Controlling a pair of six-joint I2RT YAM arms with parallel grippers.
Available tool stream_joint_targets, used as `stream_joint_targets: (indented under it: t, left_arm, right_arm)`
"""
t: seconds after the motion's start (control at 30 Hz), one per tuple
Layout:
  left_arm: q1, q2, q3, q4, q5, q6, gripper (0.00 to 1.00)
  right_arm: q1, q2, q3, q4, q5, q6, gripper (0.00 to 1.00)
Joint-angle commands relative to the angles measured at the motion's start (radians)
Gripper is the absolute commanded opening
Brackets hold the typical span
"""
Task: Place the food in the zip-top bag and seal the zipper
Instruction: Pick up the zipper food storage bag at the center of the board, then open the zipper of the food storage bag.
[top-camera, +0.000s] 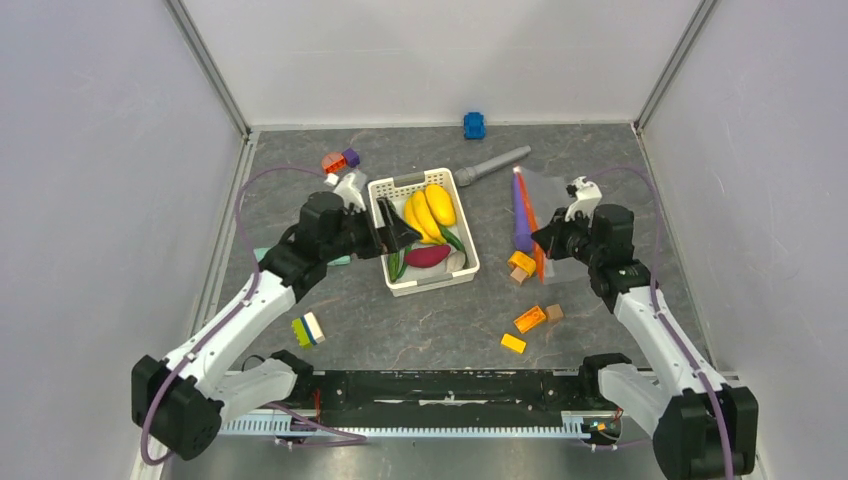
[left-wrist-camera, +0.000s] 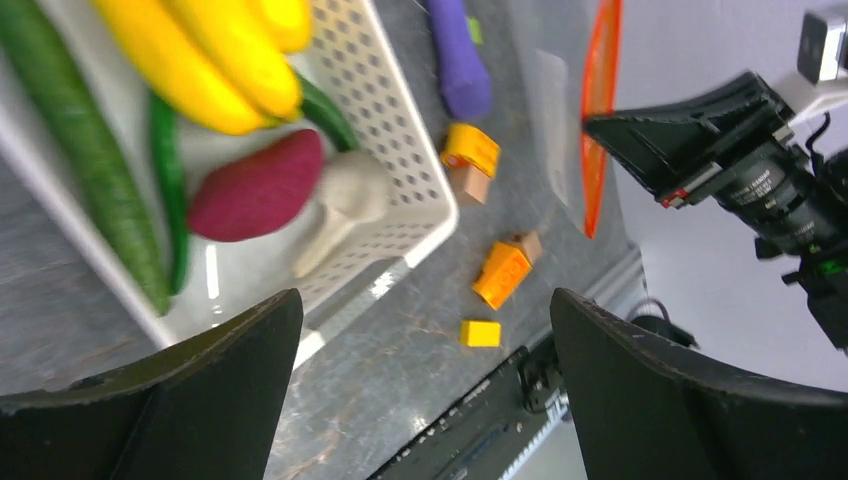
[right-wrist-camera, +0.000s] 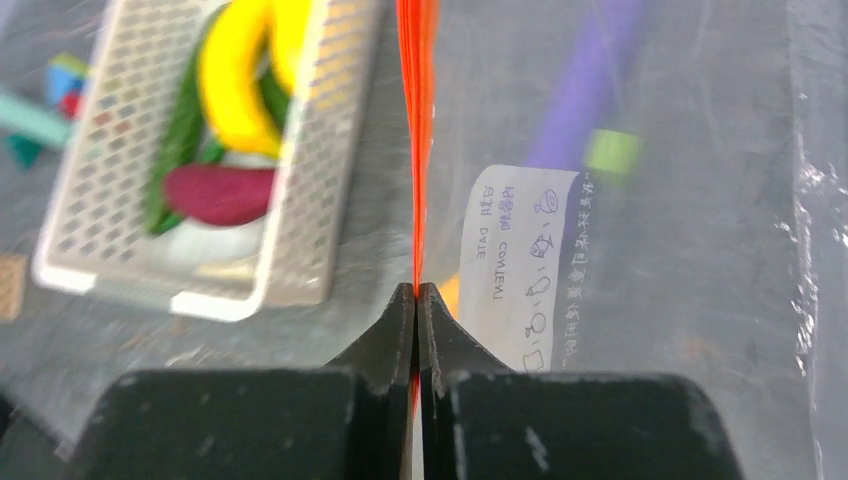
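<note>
Zip-top bag (top-camera: 556, 196) is held up above the table (top-camera: 420, 325), right of the white basket (top-camera: 398, 186) holding the food (top-camera: 430, 225). A purple cylinder (top-camera: 522, 215) shows through the plastic, with orange blocks (top-camera: 521, 264) beside it. The zipper (right-wrist-camera: 417, 150) runs near-to-far. The right hand (right-wrist-camera: 416, 296) is clamped on it; the left hand (left-wrist-camera: 425, 305) gapes wide, empty, at the basket.

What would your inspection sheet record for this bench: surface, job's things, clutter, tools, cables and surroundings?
Surface: grey mottled table.
Job's things: food all in the white basket; zip-top bag is held up right of it, no food seen inside.
Clutter: orange blocks, purple cylinder at the bag, grey tube, blue toy, striped block.
Tools: left tool open, at the basket; right tool shut on the zipper.
Cables: purple cables loop along both arms.
Surroundings: plain pale walls; nothing else seen.
</note>
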Motion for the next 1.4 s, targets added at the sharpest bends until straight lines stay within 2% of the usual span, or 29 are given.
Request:
stream_joint_targets:
  t: [0.0, 0.13, 0.33, 0.63, 0.8, 1.0, 1.1, 1.37]
  left_arm:
    - [-0.099, 0.067, 0.066, 0.146, 0.091, 0.02, 1.0]
    - [-0.168, 0.12, 0.068, 0.242, 0.079, -0.041, 1.0]
    - [-0.251, 0.211, 0.082, 0.391, 0.031, -0.14, 1.0]
    - [-0.31, 0.395, 0.19, 0.421, -0.086, -0.164, 1.0]
    - [-0.31, 0.468, 0.228, 0.419, -0.062, -0.178, 0.93]
    - [-0.311, 0.499, 0.242, 0.415, -0.107, -0.185, 0.85]
    - [-0.311, 0.516, 0.256, 0.414, -0.1, -0.185, 0.76]
    - [-0.312, 0.548, 0.281, 0.421, -0.073, -0.193, 0.66]
  right_arm:
    - [0.091, -0.077, 0.031, -0.041, -0.178, -0.019, 0.0]
    - [0.179, -0.121, 0.016, -0.018, -0.159, 0.027, 0.0]
    - [0.247, -0.121, -0.012, 0.067, -0.134, 0.077, 0.0]
    - [0.29, -0.098, -0.008, 0.139, -0.133, 0.126, 0.0]
    - [0.298, -0.104, -0.027, 0.17, -0.154, 0.149, 0.0]
    - [0.302, -0.101, -0.022, 0.171, -0.186, 0.142, 0.0]
    - [0.304, -0.101, -0.019, 0.181, -0.193, 0.143, 0.0]
    - [0.304, -0.094, -0.003, 0.179, -0.207, 0.113, 0.0]
